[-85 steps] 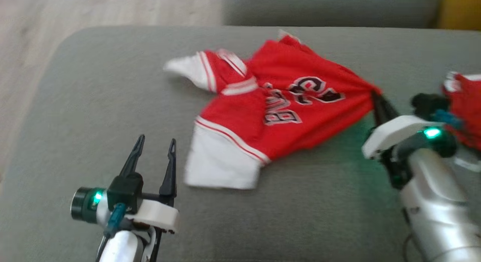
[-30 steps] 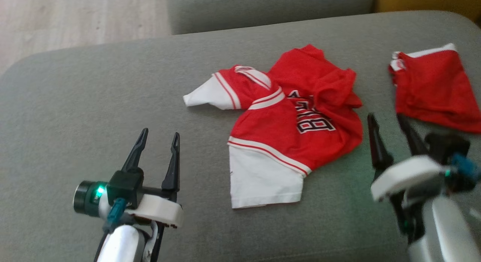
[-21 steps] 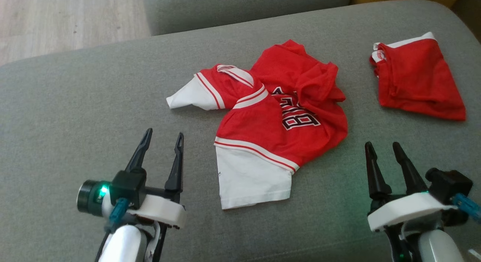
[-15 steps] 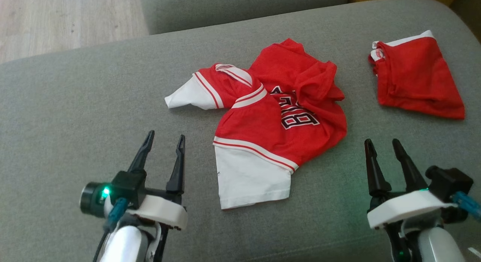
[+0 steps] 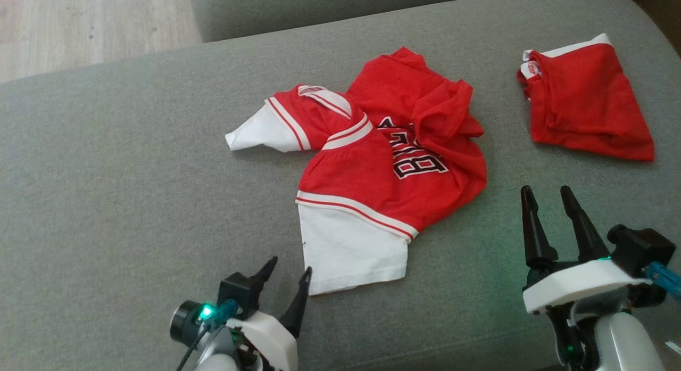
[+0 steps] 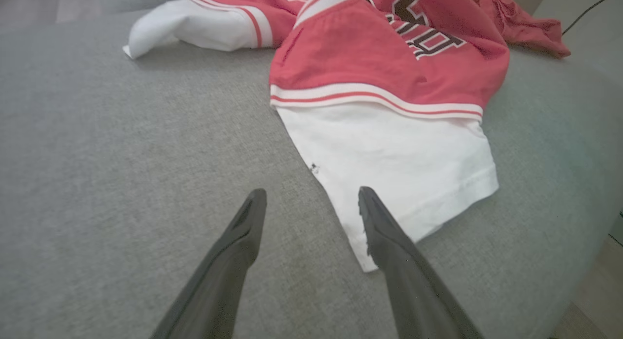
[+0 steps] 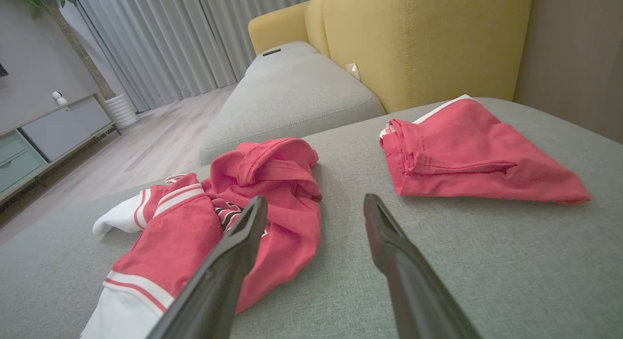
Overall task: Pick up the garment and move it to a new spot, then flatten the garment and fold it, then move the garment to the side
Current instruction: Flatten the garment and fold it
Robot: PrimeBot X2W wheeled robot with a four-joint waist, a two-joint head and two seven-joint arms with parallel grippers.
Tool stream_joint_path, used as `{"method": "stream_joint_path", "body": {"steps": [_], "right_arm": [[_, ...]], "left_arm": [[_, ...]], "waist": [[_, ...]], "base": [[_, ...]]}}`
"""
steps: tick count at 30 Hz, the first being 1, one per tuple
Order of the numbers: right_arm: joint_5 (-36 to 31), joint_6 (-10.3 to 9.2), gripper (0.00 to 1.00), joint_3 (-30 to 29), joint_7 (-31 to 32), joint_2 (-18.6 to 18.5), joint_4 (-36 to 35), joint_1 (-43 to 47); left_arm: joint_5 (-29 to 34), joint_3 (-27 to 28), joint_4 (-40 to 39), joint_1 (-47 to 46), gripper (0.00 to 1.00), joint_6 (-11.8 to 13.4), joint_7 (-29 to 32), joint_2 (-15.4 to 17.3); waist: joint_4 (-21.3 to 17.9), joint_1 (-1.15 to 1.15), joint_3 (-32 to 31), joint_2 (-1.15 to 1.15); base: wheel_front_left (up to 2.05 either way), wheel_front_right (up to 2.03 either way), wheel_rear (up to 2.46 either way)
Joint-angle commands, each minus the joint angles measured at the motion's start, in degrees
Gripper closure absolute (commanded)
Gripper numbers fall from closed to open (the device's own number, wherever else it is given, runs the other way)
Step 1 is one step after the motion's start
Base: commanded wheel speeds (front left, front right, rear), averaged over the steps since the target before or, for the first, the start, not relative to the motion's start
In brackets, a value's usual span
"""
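Cloth lies bunched mid-cushion: the red-and-white lettered jersey (image 5: 372,168) on the grey fabric sofa seat (image 5: 133,174). The left gripper (image 5: 291,265), jaws spread, aims at the corner of its white sleeve (image 6: 389,154), likely to tug it flat; the right gripper (image 5: 546,190) hovers released nearby.

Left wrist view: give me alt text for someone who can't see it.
The open left gripper points at the near corner of the white sleeve of a crumpled red jersey lying on a grey cushion. One finger overlaps the sleeve's edge; contact cannot be told.
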Motion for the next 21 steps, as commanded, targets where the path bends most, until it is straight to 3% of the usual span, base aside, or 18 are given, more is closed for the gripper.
{"method": "stream_joint_path", "body": {"steps": [1,8,15,16,17,21], "right_arm": [[0.08,0.25,0.00,1.14,-0.74,-0.20,-1.48,-2.21],[0.11,0.25,0.00,1.69,-0.84,-0.19,-0.68,-2.36],[-0.01,0.25,0.00,2.01,-0.82,-0.19,-0.67,-2.93],[-0.03,0.25,0.00,1.96,-0.83,-0.19,-0.70,-3.01],[-0.07,0.25,0.00,1.92,-0.84,-0.19,-0.71,-3.08],[-0.34,0.25,0.00,1.77,-0.79,-0.19,-0.38,-3.37]], "left_arm": [[-1.37,0.89,-1.05,-1.96,0.00,-0.57,0.66,-0.30],[-8.69,-2.16,-0.08,-1.85,0.00,-1.49,4.65,-0.39],[-10.52,-4.21,1.36,-4.02,0.00,-1.11,6.52,-0.40],[-10.88,-4.57,1.60,-4.43,0.31,-1.20,6.54,-0.40],[-11.24,-5.00,1.76,-4.78,1.00,-1.36,6.46,-0.40],[-12.09,-5.94,2.04,-5.71,1.00,-1.20,4.74,-0.41]], "waist": [[-0.33,0.00,-0.07,0.00],[-1.52,0.00,0.04,0.00],[-2.40,0.00,1.05,0.00],[-2.45,0.00,1.22,0.00],[-2.51,0.00,1.37,0.00],[-2.42,0.00,1.58,0.00]], "base": [[0.00,0.00,0.00],[0.00,0.00,0.00],[0.00,0.00,0.00],[0.00,0.00,0.00],[0.00,0.00,0.00],[0.00,0.00,0.00]]}}
